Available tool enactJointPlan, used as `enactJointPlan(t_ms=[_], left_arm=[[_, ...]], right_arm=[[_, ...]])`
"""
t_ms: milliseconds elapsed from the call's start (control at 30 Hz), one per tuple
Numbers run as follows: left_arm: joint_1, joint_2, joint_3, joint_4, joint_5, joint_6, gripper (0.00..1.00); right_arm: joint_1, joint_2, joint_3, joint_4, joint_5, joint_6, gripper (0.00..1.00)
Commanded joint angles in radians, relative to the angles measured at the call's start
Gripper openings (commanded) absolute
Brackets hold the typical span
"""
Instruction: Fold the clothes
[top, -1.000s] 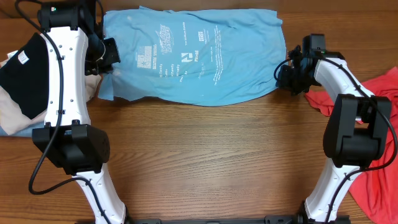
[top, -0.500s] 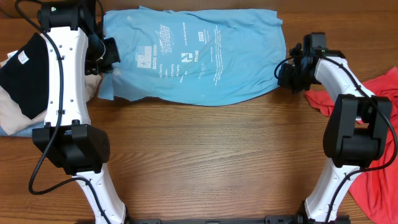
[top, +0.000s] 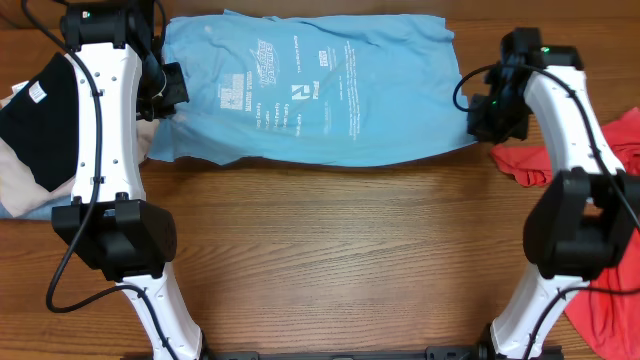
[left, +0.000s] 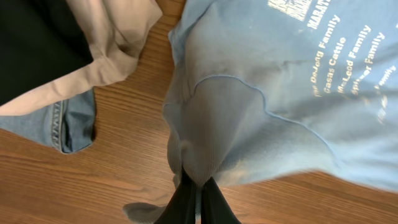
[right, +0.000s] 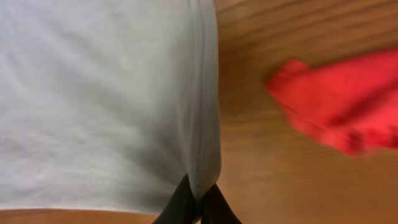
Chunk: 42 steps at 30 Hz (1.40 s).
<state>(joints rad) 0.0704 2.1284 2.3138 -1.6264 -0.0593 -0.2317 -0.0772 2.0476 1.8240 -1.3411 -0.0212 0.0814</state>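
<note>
1. A pile of garments (top: 28, 140) lies at the left edge of the overhead frame. In the left wrist view it shows as a black garment (left: 31, 43) in the upper left, a beige cloth (left: 106, 43) beside it and a denim piece (left: 68, 124) below.
2. My left arm (top: 100, 130) runs from the lower left up to the upper left of the overhead frame, between the pile and the shirt.
3. My left gripper (left: 196, 198) is at the bottom centre of the left wrist view. It is pinched narrow on the left edge of the sky-blue T-shirt (top: 330, 95), with a bunched fold of blue fabric caught between the fingers.
4. The sky-blue T-shirt lies spread across the upper centre of the overhead frame on the wooden table (top: 340, 250). Its white lettering faces up, left of the shirt's middle. Its lower edge runs nearly straight from one gripper to the other.
5. My right gripper (top: 492, 118) sits in the upper right of the overhead frame, at the shirt's right edge. In the blurred right wrist view the fingertips meet at the bottom centre, clamped narrow on the hem.
6. The coral-red T-shirt (top: 610, 290) lies crumpled along the right edge of the overhead frame. It is partly hidden by my right arm (top: 580, 150), and its nearest corner is just beside the right gripper.
</note>
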Motion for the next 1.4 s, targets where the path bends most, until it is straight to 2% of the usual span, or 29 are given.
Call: enactJointPlan(t_ms=[0, 300, 667, 1067, 1367], left_arm=[[-0.003, -0.043, 0.013, 0.005, -0.038, 0.015, 0.04], [-0.003, -0.081, 0.013, -0.064, -0.039, -0.010, 0.04], [-0.005, -0.096, -0.010, -0.064, -0.008, -0.019, 0.04], [-0.005, -0.307, -0.412, -0.063, -0.127, -0.095, 0.04], [-0.005, -0.449, -0.636, -0.043, -0.132, -0.158, 0.04]], right_arm=[[-0.004, -0.061, 0.040, -0.034, 0.113, -0.003, 0.04], [-0.004, -0.060, 0.040, -0.204, 0.114, -0.002, 0.04], [-0.004, -0.069, 0.040, -0.353, 0.109, 0.027, 0.04], [-0.004, -0.225, -0.039, -0.353, 0.087, 0.047, 0.04], [-0.004, -0.331, -0.246, -0.318, 0.082, 0.077, 0.04]])
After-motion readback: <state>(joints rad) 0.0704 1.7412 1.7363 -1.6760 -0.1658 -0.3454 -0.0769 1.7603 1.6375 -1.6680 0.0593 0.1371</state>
